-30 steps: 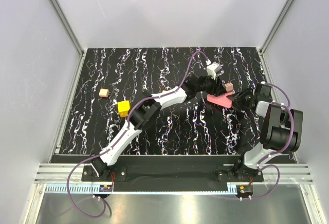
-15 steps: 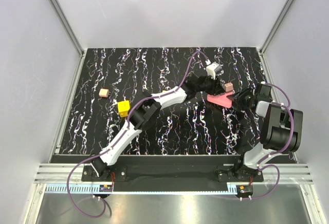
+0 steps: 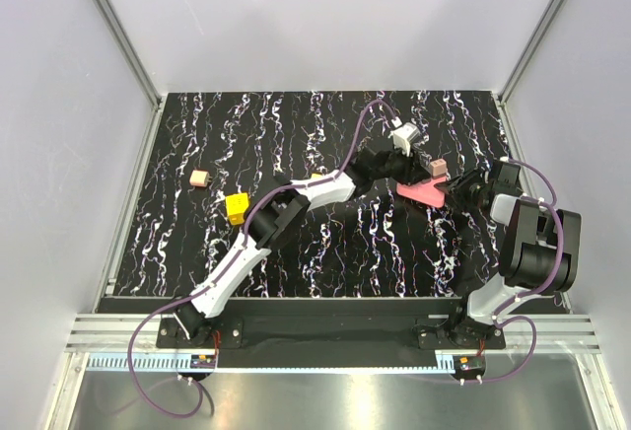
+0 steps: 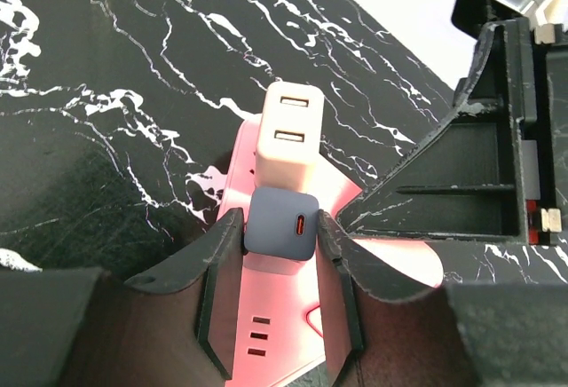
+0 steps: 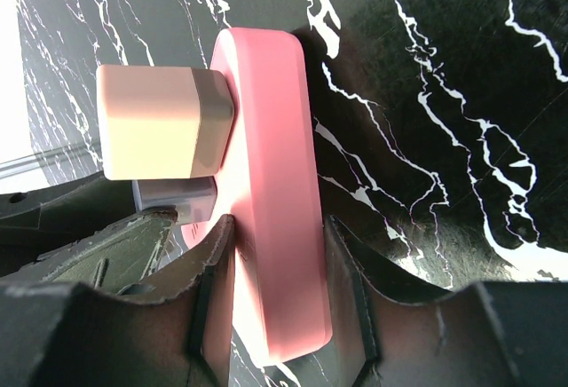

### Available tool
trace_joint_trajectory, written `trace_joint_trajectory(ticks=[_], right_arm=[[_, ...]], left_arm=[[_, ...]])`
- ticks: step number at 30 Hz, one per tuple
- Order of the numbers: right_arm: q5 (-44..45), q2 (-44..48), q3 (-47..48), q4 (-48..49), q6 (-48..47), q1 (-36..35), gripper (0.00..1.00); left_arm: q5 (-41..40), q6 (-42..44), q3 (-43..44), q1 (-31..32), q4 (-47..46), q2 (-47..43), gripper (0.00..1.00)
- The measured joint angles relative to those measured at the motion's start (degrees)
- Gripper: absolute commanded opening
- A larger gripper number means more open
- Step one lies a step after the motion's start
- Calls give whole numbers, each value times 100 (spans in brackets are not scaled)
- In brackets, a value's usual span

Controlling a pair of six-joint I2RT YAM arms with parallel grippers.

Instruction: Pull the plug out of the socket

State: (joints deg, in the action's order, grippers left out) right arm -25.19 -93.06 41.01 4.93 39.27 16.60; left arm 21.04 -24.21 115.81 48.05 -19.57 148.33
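Note:
A pink socket strip [image 3: 422, 193] lies right of centre on the black marbled table [image 3: 296, 134]. A beige plug [image 3: 437, 168] and a grey-blue plug [image 4: 281, 224] sit side by side on its face. My left gripper [image 4: 280, 221] is shut on the grey-blue plug, one finger on each side, with the plug's base against the strip [image 4: 266, 316]. My right gripper [image 5: 278, 227] is shut across the thickness of the strip [image 5: 271, 183] near its end. In the right wrist view the beige plug [image 5: 164, 121] and the grey-blue plug [image 5: 177, 199] stick out to the left.
A yellow block [image 3: 237, 206] and a small tan block [image 3: 200, 179] lie at the left of the table. Grey walls close in the table on three sides. My two grippers [image 3: 392, 169] [image 3: 455, 191] face each other closely over the strip.
My left gripper has closed on the grey-blue plug. The strip and my right arm have stayed in place.

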Motion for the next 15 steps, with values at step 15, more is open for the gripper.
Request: trace_joint_trajectory(ticks=[15], right_arm=[[-44,31,-33,-42,-2,-81,0]], left_arm=[[-48,63,-1025,-2,-1375,-251,0]])
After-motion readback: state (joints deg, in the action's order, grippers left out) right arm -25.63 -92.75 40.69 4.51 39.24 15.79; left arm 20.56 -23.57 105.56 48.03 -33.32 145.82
